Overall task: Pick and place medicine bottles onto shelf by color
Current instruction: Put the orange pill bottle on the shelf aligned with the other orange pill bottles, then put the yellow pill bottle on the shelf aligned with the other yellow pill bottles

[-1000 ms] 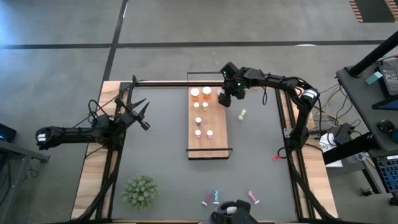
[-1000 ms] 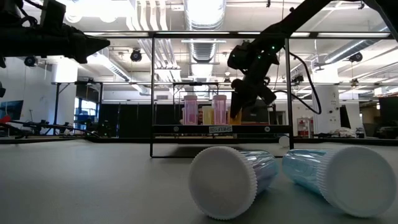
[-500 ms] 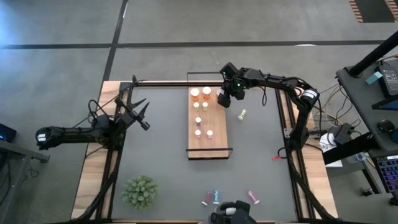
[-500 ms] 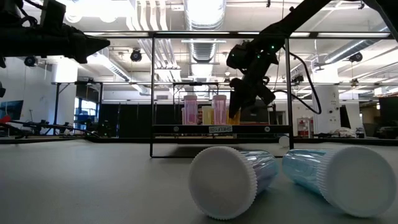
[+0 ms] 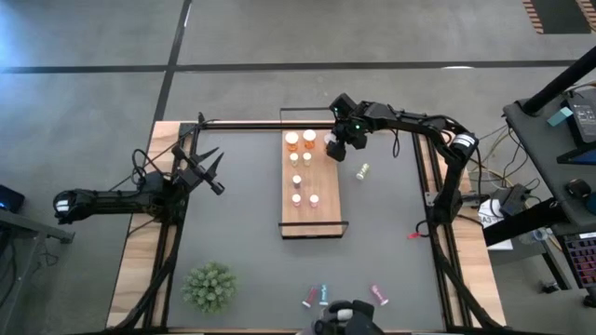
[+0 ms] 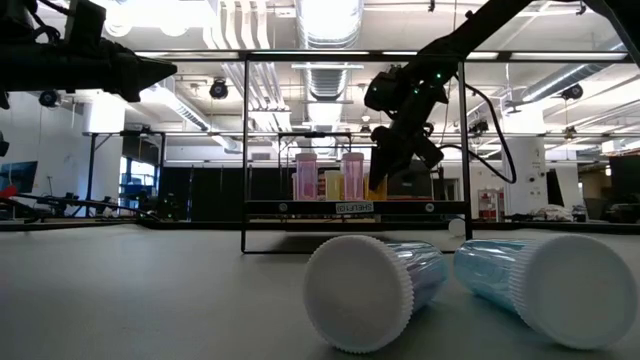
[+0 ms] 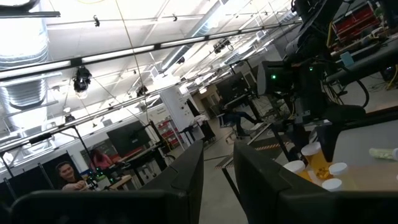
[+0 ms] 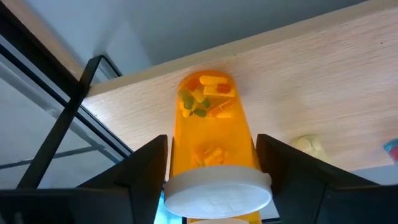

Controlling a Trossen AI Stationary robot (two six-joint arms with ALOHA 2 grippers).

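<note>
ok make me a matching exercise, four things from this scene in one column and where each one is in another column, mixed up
Things:
1. orange pill bottle with white cap
2. green spiky plant
3. small pale bottle lying on its side
4. left gripper

Places:
A. on the grey tabletop just right of the light-wood shelf
B. near front left corner of the table
C. between the right gripper's fingers, at the shelf's far right corner
D. above the table's left side, away from the shelf

Pairs: 1-C, 2-B, 3-A, 4-D
</note>
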